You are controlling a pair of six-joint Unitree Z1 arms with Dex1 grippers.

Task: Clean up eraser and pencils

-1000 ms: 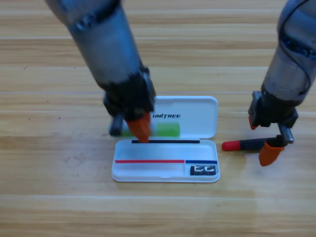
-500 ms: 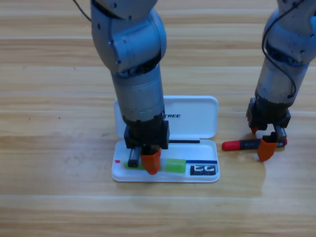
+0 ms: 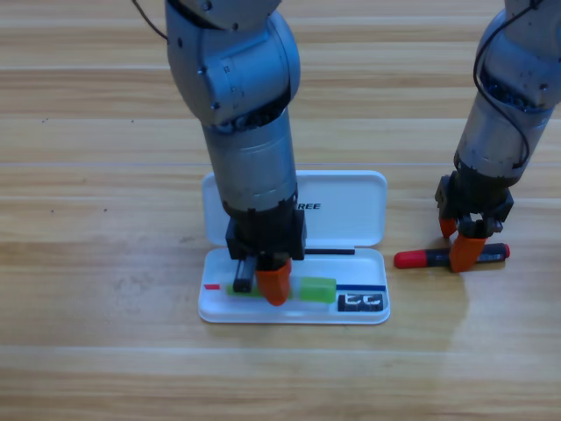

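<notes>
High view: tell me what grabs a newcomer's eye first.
The big left arm's gripper is down in the open white case at the table's middle, over the green pencil, with the eraser at the tray's right end. To the right, the right gripper is on the red-and-black pencil lying on the table.

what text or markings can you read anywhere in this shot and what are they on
"REE": dark letters on the inside of the open lid of the white plastic case, right of the left gripper; the start of the word is hidden behind the left arm.
White markings on the small black rectangular eraser in the case's lower right corner: blurred, not readable.
No readable text on the translucent green pencil, the red and black pencil or the wooden table.
</notes>
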